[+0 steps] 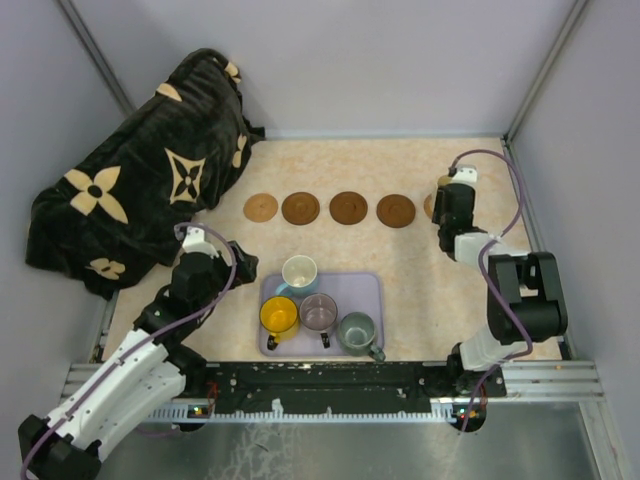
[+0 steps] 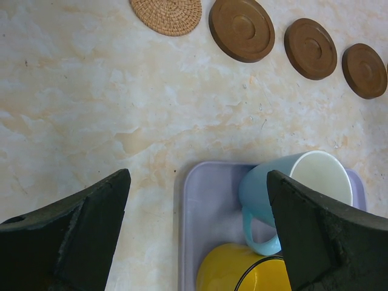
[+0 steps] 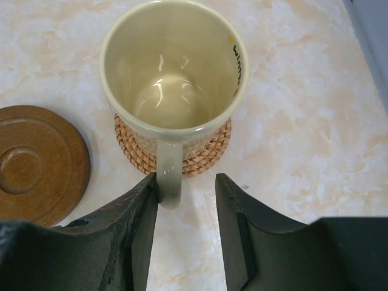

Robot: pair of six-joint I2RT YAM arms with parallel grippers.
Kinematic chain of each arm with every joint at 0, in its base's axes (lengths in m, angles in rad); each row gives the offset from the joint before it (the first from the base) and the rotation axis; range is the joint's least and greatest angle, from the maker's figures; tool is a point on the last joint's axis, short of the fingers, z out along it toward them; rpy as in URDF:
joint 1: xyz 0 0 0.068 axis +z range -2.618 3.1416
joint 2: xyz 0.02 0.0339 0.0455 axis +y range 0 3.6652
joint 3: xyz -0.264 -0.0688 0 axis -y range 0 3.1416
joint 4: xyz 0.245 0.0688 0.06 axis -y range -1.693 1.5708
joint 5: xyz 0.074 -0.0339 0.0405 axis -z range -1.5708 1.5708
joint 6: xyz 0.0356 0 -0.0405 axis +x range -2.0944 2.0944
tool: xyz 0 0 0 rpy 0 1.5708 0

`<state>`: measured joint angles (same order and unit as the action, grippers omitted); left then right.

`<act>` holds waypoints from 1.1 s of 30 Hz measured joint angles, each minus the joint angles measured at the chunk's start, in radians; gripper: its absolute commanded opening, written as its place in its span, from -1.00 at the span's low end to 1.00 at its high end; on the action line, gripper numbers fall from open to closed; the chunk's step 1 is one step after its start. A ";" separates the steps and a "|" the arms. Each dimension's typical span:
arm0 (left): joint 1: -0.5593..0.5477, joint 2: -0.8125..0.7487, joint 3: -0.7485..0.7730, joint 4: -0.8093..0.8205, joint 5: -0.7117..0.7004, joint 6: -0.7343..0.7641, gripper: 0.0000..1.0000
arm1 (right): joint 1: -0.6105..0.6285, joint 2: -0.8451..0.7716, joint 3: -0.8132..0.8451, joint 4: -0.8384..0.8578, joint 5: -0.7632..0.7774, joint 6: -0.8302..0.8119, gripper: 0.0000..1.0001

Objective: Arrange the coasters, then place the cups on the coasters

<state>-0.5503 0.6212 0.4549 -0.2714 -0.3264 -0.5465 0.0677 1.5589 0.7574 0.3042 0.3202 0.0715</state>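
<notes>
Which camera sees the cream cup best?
The right wrist view: the cream cup fills it, upright on a woven coaster. From the top view the right arm nearly hides it; the left wrist view misses it.

The counter (image 2: 91,109) has a smooth, stone-like surface, pale and rather matt. 3 wood coasters (image 2: 241,28) are smooth and brown with a dull finish. 2 woven coasters (image 2: 166,13) are of rough, straw-like fibre. The cream cup (image 3: 173,79) is glossy ceramic. The tray (image 2: 206,212) looks like smooth plastic. The blanket (image 1: 130,190) is soft plush cloth.
</notes>
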 measured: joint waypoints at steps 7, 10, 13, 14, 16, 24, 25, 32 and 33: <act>0.000 -0.044 -0.007 -0.025 -0.008 -0.006 0.99 | 0.000 -0.021 -0.014 -0.009 0.006 0.012 -0.15; 0.000 -0.059 -0.010 -0.034 -0.014 -0.008 0.99 | 0.000 -0.032 -0.023 -0.008 0.011 0.016 -0.15; 0.000 -0.067 -0.011 -0.045 -0.017 -0.011 0.99 | 0.000 -0.035 -0.025 -0.014 0.014 0.018 -0.15; 0.000 -0.068 -0.011 -0.047 -0.018 -0.011 0.99 | 0.000 -0.036 -0.025 -0.014 0.015 0.019 -0.15; 0.000 -0.068 -0.012 -0.051 -0.018 -0.014 0.99 | 0.000 -0.036 -0.025 -0.015 0.017 0.019 -0.15; 0.000 -0.072 -0.013 -0.053 -0.018 -0.019 0.99 | 0.000 -0.053 -0.025 -0.039 0.002 0.044 0.47; 0.000 -0.072 -0.013 -0.054 -0.018 -0.021 0.99 | 0.000 -0.061 -0.025 -0.046 -0.005 0.054 0.55; 0.000 -0.076 -0.013 -0.063 -0.019 -0.027 0.99 | 0.017 -0.200 -0.025 -0.135 -0.038 0.116 0.94; 0.000 -0.076 -0.013 -0.064 -0.019 -0.029 0.99 | 0.026 -0.226 -0.024 -0.154 -0.037 0.125 0.97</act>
<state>-0.5503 0.5449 0.4423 -0.3359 -0.3450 -0.5751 0.0933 1.3327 0.7330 0.1501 0.2829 0.1963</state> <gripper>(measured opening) 0.997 0.939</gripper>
